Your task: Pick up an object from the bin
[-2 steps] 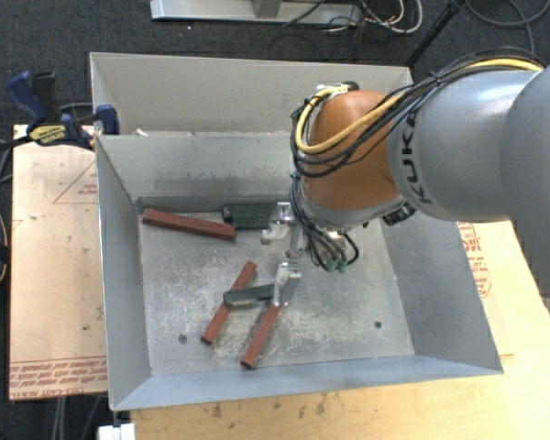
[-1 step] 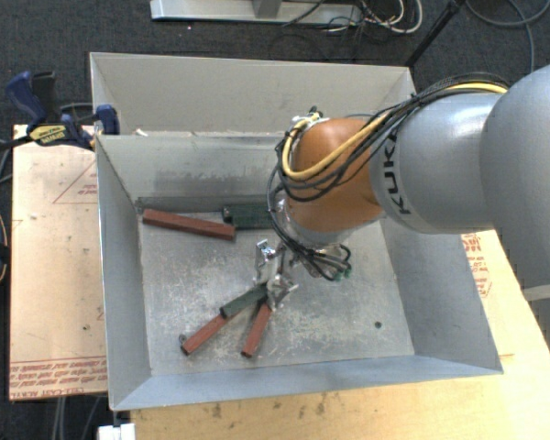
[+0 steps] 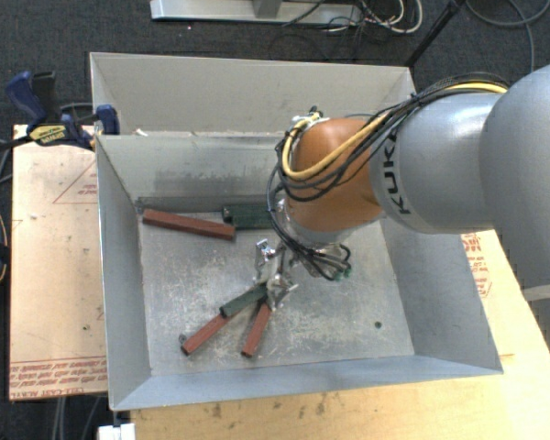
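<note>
My gripper (image 3: 271, 266) hangs low in the middle of the bin, under the orange wrist cover. Directly below it, toward the front wall, lie separate bars: two reddish-brown ones spread apart and a dark green one. The gripper's metal fingers are at the upper ends of the bars; I cannot tell whether they touch. A long reddish-brown bar (image 3: 188, 224) lies flat to the left, near the back of the floor.
A dark green oblong piece (image 3: 248, 214) rests along the foot of the back wall, partly under the arm. The arm and its cables cover the bin's right back part. Bare grey floor shows at the left and front right.
</note>
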{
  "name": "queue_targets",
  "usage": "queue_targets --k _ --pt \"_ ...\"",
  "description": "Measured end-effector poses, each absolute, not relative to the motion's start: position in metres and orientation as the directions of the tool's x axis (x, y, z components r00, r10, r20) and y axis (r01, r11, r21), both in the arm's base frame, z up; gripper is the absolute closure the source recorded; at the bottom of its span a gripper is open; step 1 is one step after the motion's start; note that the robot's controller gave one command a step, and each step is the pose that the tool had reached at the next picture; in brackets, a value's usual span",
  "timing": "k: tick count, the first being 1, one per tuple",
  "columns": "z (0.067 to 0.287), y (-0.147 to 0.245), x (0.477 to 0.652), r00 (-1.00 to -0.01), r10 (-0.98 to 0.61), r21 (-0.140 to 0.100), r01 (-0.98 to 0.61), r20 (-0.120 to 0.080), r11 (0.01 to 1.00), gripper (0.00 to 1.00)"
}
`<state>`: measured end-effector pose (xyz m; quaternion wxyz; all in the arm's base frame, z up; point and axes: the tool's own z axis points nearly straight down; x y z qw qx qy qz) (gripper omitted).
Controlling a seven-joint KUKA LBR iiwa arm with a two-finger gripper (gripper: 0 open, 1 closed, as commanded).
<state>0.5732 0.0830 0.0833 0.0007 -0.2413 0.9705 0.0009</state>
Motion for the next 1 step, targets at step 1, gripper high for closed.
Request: queue_targets --k 1 --pt "0.2648 0.1142 0.5684 -0.852 -0.524 0.001 -0.524 -0.001 0.852 1.00"
